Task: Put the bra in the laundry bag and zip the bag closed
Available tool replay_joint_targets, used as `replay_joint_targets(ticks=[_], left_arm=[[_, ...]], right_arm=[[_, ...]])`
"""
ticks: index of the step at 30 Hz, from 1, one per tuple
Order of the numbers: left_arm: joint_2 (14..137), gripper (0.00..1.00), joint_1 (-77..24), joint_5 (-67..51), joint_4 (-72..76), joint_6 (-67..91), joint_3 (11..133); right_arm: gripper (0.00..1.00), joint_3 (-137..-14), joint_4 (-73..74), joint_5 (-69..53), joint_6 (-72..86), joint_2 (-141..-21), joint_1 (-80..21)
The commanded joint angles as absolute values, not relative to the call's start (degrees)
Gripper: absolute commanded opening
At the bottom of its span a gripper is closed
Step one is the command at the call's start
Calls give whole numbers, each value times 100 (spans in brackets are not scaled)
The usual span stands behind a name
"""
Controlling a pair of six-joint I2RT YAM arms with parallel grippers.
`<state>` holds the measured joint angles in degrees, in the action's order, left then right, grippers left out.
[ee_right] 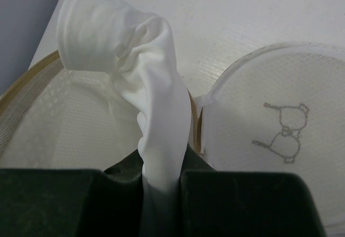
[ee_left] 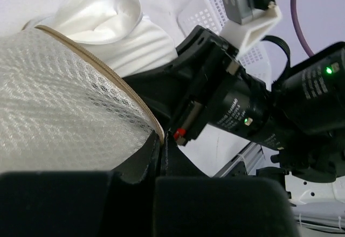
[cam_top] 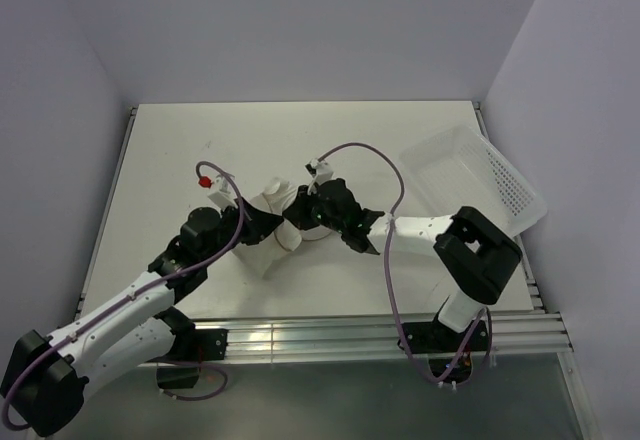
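Observation:
The laundry bag (ee_left: 54, 102) is a white mesh pouch with tan rim trim, lying open mid-table (cam_top: 262, 256). My left gripper (ee_left: 161, 140) is shut on its tan rim (cam_top: 268, 222). The bag's round lid (ee_right: 280, 118), with a small eyeglasses-like mark, is folded out to the right of the opening (ee_right: 54, 124). The bra (ee_right: 156, 102), limp off-white fabric, rises bunched from between the fingers of my right gripper (ee_right: 161, 178), which is shut on it. The bra hangs over the bag's rim (ee_left: 108, 16). Both grippers meet tip to tip at the bag, the right one (cam_top: 296, 216) just right of the left.
A white perforated plastic tray (cam_top: 480, 175) lies tilted at the table's right edge, by the right wall. The right arm's cable (cam_top: 385, 175) loops above the table. An aluminium rail (cam_top: 350, 335) runs along the near edge.

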<state>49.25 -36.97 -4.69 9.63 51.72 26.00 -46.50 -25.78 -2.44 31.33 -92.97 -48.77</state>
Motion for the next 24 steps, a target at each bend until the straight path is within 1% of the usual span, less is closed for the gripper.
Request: replay_joint_targets(ticks=[1, 5, 10, 13, 15, 18, 19, 20, 21, 22, 24], left_arm=[[4632, 0, -3709, -238, 1406, 4966, 2374], [4396, 0, -3700, -36, 1512, 4869, 2005], [4131, 0, -3709, 325, 1617, 4869, 1574], [4410, 1, -3709, 194, 1854, 4755, 1573], [4648, 1, -3709, 53, 1977, 4536, 1967], [5289, 0, -3744, -368, 2459, 4412, 2679], [5691, 0, -3788, -465, 2652, 4403, 2889], [5904, 0, -3910, -657, 2733, 4395, 3353], [6106, 0, -4007, -746, 2829, 4377, 3566], [6422, 0, -4217, -834, 3013, 4386, 3899], [6556, 0, -4420, -826, 3207, 4429, 3990]], right_arm=[[0, -5184, -2761, -247, 3357, -9404, -5035], [0, -5256, -2041, 305, 3384, -9291, -5466], [0, -4992, -2039, 203, 3603, -8991, -5484], [0, -4913, -2197, 123, 3621, -8895, -5467], [0, -4774, -2136, 237, 3586, -8755, -5362], [0, -4458, -2048, 307, 3533, -8176, -5003], [0, -4413, -1961, 456, 3446, -7765, -4914], [0, -4395, -1673, 527, 3367, -7526, -4843], [0, -4438, -1479, 606, 3166, -7080, -4730], [0, -4499, -1094, 754, 3060, -6893, -4702], [0, -4736, -714, 800, 2796, -6506, -4676]])
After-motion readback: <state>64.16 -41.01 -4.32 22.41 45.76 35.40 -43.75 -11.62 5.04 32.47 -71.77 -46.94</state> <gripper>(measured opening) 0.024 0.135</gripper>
